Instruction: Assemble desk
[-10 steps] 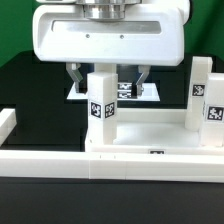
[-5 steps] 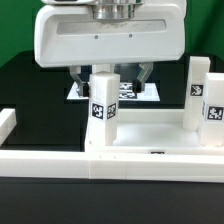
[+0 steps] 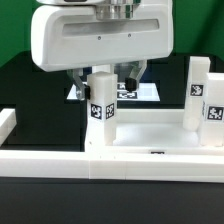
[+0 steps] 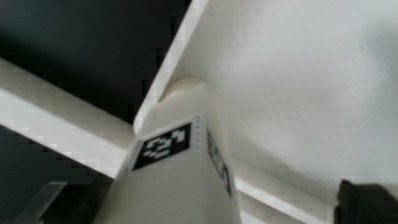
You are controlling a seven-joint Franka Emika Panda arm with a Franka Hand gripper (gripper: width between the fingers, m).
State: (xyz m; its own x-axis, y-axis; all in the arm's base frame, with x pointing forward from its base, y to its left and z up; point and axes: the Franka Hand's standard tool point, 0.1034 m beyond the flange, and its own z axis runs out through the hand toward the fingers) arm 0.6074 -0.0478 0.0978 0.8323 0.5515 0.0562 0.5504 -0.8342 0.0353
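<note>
The desk's white tabletop (image 3: 150,132) lies flat behind the front bar. An upright white leg (image 3: 101,106) with a black-and-white tag stands on its corner at the exterior view's left. Two more tagged legs (image 3: 203,96) stand at the exterior view's right. My gripper (image 3: 105,80) hangs just over the left leg's top, open, with one dark finger (image 3: 78,80) on each side and neither pressing on it. In the wrist view the same leg (image 4: 169,150) rises between the spread fingers (image 4: 370,200), with the tabletop (image 4: 302,80) beneath.
A long white border bar (image 3: 50,160) runs along the front and turns up at the exterior view's left (image 3: 6,122). The marker board (image 3: 146,92) lies flat on the black table behind the gripper.
The gripper has turned well round over the leg. It stays open, and the legs and tabletop have not moved.
</note>
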